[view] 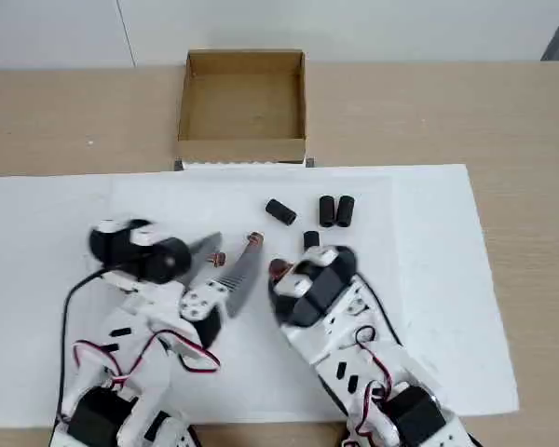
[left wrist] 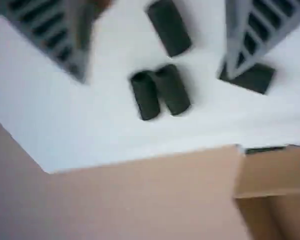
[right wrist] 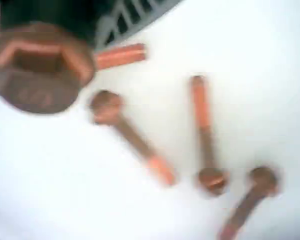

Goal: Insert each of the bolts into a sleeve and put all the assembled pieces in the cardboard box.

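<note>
Several black sleeves lie on the white sheet: one point(view: 280, 211), a touching pair point(view: 327, 210) point(view: 345, 209), and one point(view: 310, 240) by the right arm. My left gripper point(view: 226, 256) lies low and open, with a copper bolt point(view: 216, 258) between its fingers and another point(view: 254, 239) at its tip. In the left wrist view its grey fingers point(left wrist: 57, 35) frame the sleeve pair point(left wrist: 160, 92). My right gripper point(view: 287, 272) is shut on a bolt whose hex head point(right wrist: 40, 70) looms close. Loose bolts point(right wrist: 130, 132) point(right wrist: 205, 130) point(right wrist: 250, 200) lie on the sheet.
The open cardboard box point(view: 242, 144) stands beyond the sheet's far edge, with nothing inside; its corner point(left wrist: 270, 200) shows in the left wrist view. Bare wooden table point(view: 503, 112) surrounds the white sheet point(view: 429, 279). The two arms sit close together at the front.
</note>
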`<action>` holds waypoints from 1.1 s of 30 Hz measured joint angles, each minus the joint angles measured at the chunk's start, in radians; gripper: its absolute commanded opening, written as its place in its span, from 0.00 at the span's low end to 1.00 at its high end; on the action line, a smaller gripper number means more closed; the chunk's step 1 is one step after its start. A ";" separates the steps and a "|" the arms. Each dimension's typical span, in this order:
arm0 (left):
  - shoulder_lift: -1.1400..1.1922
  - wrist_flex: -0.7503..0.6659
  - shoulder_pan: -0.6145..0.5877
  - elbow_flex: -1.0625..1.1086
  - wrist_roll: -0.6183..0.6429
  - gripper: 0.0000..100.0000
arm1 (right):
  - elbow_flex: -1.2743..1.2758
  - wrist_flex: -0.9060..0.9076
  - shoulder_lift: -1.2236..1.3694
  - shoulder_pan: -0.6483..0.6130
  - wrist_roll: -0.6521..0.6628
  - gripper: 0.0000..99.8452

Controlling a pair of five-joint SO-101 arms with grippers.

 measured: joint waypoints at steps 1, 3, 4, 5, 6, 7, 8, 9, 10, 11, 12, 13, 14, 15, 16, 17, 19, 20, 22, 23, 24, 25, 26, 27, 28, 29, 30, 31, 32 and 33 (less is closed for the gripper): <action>0.000 0.002 -0.029 0.000 -0.018 0.02 | 0.000 0.005 0.000 0.026 -0.021 0.00; 0.000 0.005 -0.094 0.005 -0.064 0.01 | 0.000 0.026 0.000 0.061 -0.057 0.00; -0.002 0.006 -0.126 0.017 -0.083 0.00 | 0.000 0.041 0.000 0.078 -0.072 0.00; -0.002 0.006 -0.157 0.034 -0.092 0.01 | 0.000 0.052 0.000 0.097 -0.084 0.00; 0.002 0.006 -0.184 0.052 -0.097 0.01 | 0.000 0.054 0.000 0.114 -0.094 0.00; 0.002 0.006 -0.209 0.080 -0.100 0.01 | 0.000 0.055 0.000 0.133 -0.098 0.00; 0.002 0.006 -0.227 0.104 -0.104 0.01 | 0.000 0.055 0.000 0.150 -0.101 0.00; 0.003 0.006 -0.245 0.127 -0.106 0.01 | 0.000 0.055 0.000 0.161 -0.103 0.00; 0.003 0.006 -0.262 0.149 -0.106 0.01 | 0.000 0.055 0.002 0.169 -0.104 0.00; 0.003 0.006 -0.273 0.169 -0.107 0.01 | 0.000 0.055 0.009 0.172 -0.104 0.00; 0.003 0.006 -0.281 0.189 -0.115 0.01 | -0.003 0.055 0.025 0.173 -0.104 0.00; 0.003 0.006 -0.285 0.215 -0.132 0.01 | -0.011 0.055 0.055 0.175 -0.104 0.00; 0.003 0.006 -0.290 0.239 -0.150 0.01 | -0.021 0.055 0.091 0.176 -0.104 0.00; 0.003 0.006 -0.295 0.265 -0.173 0.01 | -0.044 0.055 0.126 0.178 -0.114 0.00; 0.003 0.000 -0.295 0.293 -0.192 0.01 | -0.078 0.055 0.175 0.187 -0.129 0.00; 0.003 -0.012 -0.298 0.318 -0.209 0.01 | -0.123 0.055 0.230 0.195 -0.147 0.00; 0.003 -0.041 -0.298 0.353 -0.236 0.01 | -0.216 0.046 0.361 0.219 -0.163 0.00; 0.003 -0.055 -0.298 0.364 -0.238 0.01 | -0.269 0.040 0.434 0.230 -0.163 0.00; 0.003 -0.074 -0.298 0.385 -0.249 0.01 | -0.373 0.021 0.586 0.241 -0.163 0.00; 0.003 -0.080 -0.298 0.396 -0.258 0.01 | -0.428 0.014 0.660 0.245 -0.163 0.00; 0.003 -0.084 -0.298 0.405 -0.265 0.01 | -0.482 0.003 0.730 0.250 -0.163 0.00; 0.003 -0.089 -0.298 0.413 -0.275 0.01 | -0.534 -0.006 0.799 0.255 -0.163 0.00; 0.003 -0.098 -0.298 0.422 -0.282 0.01 | -0.588 -0.017 0.867 0.256 -0.163 0.00; 0.003 -0.110 -0.298 0.433 -0.290 0.01 | -0.640 -0.026 0.933 0.258 -0.163 0.00; 0.003 -0.123 -0.298 0.440 -0.302 0.01 | -0.689 -0.037 0.993 0.258 -0.153 0.00; 0.003 -0.137 -0.298 0.443 -0.322 0.01 | -0.736 -0.048 1.048 0.258 -0.135 0.00; 0.003 -0.150 -0.298 0.443 -0.338 0.01 | -0.781 -0.061 1.105 0.256 -0.115 0.00; 0.003 -0.161 -0.298 0.446 -0.359 0.01 | -0.824 -0.074 1.155 0.256 -0.097 0.00; 0.003 -0.172 -0.298 0.454 -0.377 0.01 | -0.867 -0.089 1.204 0.256 -0.078 0.00; 0.003 -0.181 -0.298 0.459 -0.397 0.01 | -0.908 -0.104 1.254 0.256 -0.058 0.00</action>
